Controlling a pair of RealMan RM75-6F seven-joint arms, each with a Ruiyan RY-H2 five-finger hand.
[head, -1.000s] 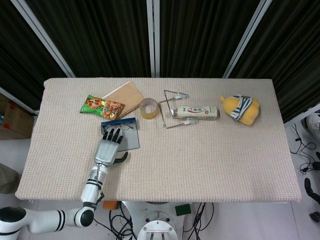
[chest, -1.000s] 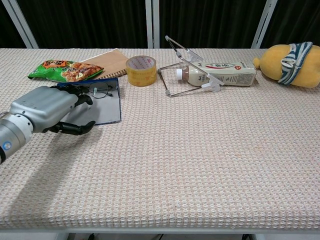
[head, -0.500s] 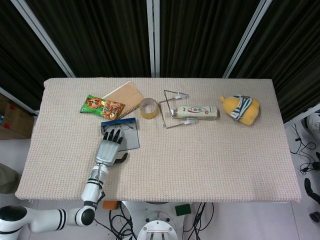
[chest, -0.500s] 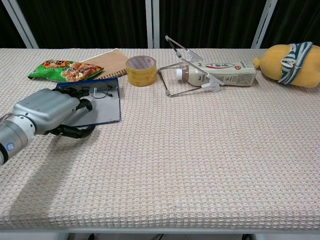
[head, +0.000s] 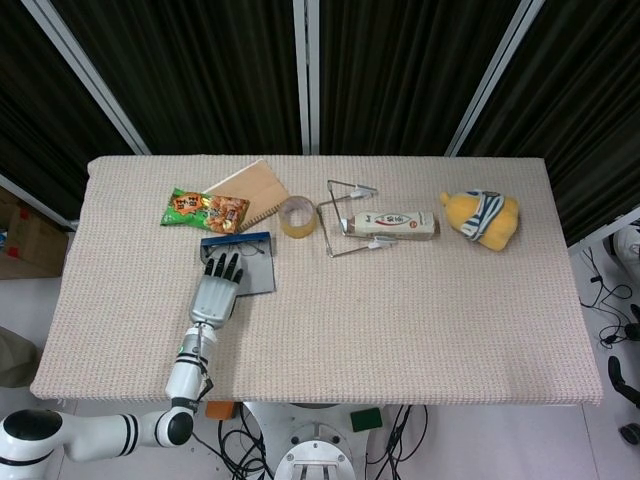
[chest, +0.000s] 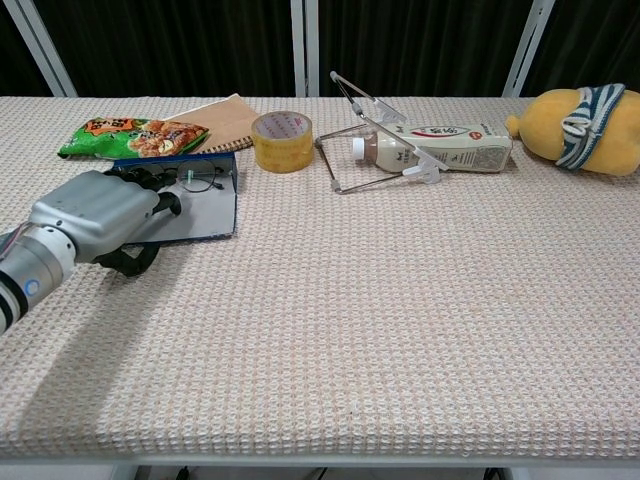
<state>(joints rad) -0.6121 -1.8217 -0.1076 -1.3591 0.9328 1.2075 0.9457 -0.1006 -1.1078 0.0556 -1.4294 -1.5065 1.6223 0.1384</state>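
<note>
Blue-edged and grey-faced, the clipboard (head: 247, 265) lies flat on our woven table cover (head: 420, 320), and our left hand (head: 215, 292) rests palm-down on its near left part with the dark fingers (head: 224, 266) stretched out toward the far edge. In the chest view the thumb appears tucked under the near edge of the board, so we judge the hand is gripping the clipboard (chest: 195, 205) between thumb and palm rather than merely lying on it, though the thumb's contact is partly hidden by the hand (chest: 95, 215) itself. A pair of wire-framed glasses (chest: 203, 181) sits on the board just beyond the fingertips; a flat hold like this would keep them from sliding.

Our right hand is not visible in either view.

Just beyond the clipboard lie a green snack packet (head: 204, 212) and a tan notebook (head: 250, 190), the packet overlapping the notebook's near left corner. A roll of yellow tape (head: 297, 216) stands beside the notebook, close to the board's far right corner but apart from it. Further right a wire stand (head: 340, 215) lies tipped around a pale bottle (head: 392, 224) on its side, and a yellow plush toy (head: 482, 218) sits well apart near the right edge. None of these touch the hand, which leaves the board free along its right side
</note>
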